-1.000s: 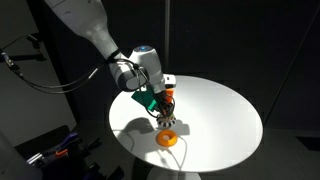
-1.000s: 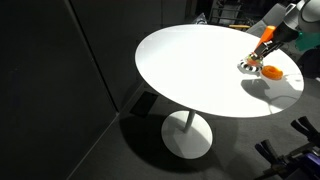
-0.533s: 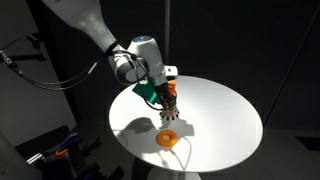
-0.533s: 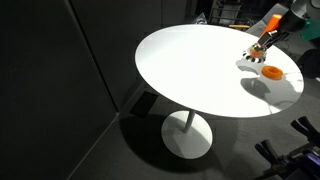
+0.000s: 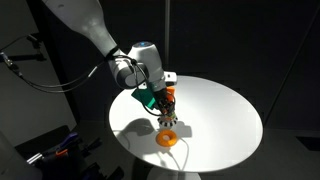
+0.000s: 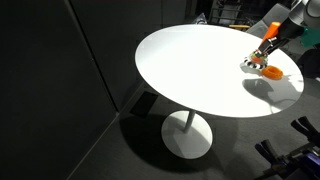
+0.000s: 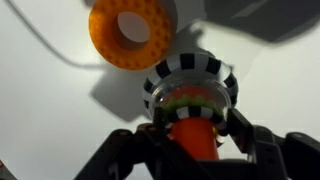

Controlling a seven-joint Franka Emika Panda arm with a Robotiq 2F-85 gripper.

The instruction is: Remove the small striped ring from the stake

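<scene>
Small striped ring (image 7: 185, 65) round stake (image 7: 193, 130) end, stake mostly in view, hand (image 7: 196, 140) clamped on it.

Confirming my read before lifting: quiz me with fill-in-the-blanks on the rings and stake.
In the wrist view, the small striped ring encircles the orange ___.
The plain ring lying apart from it on the table is coloured ___.
The table is round and ___.
Missing words: stake; orange; white.
</scene>
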